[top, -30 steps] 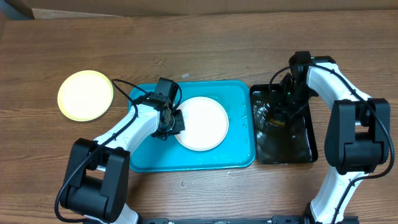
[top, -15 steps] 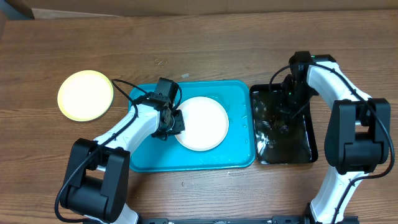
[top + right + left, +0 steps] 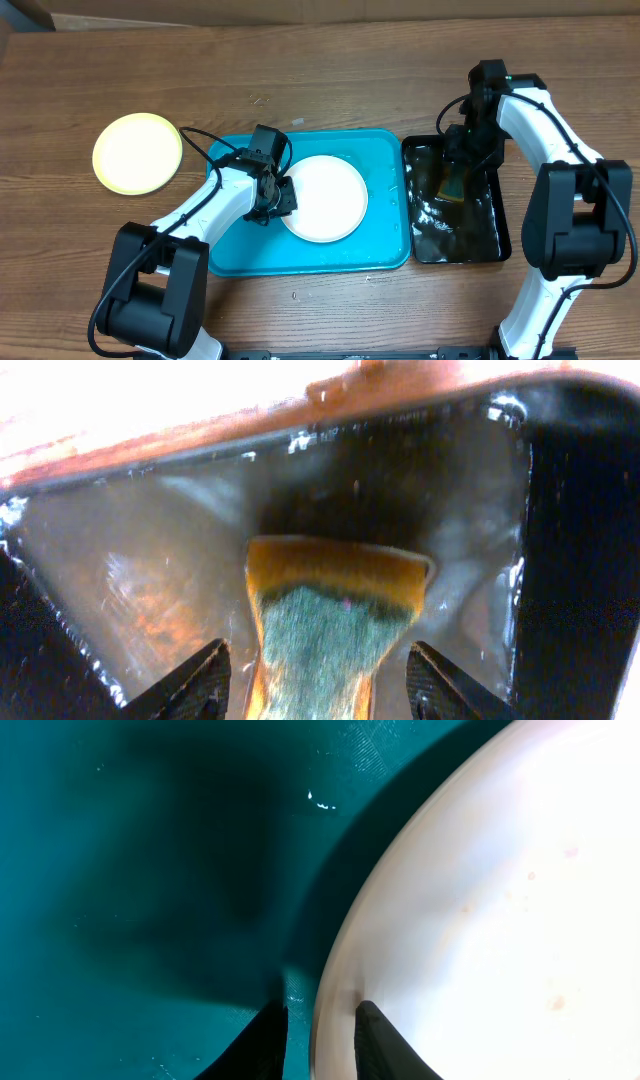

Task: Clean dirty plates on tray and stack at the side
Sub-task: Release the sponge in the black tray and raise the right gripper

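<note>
A white plate [image 3: 323, 198] lies in the turquoise tray [image 3: 380, 150]. My left gripper [image 3: 279, 199] is at its left rim. In the left wrist view the plate [image 3: 480, 900] carries a few faint orange specks. There the left gripper [image 3: 320, 1008] is closed narrowly across the rim, one finger on the plate and one on the tray [image 3: 150, 870] side. A pale yellow-green plate [image 3: 137, 152] sits on the table at far left. My right gripper [image 3: 458, 165] hangs open over a yellow-and-green sponge [image 3: 335, 620], its fingers standing off both sides.
The sponge [image 3: 451, 186] lies in a black tray [image 3: 480, 235] holding water, right of the turquoise tray. In the right wrist view the black tray's wet floor [image 3: 150, 550] and its far rim fill the picture. Bare wooden table surrounds both trays.
My right gripper has opened, let go of the sponge in the black tray, and drawn back toward the tray's far end. The left arm and white plate have not moved.
</note>
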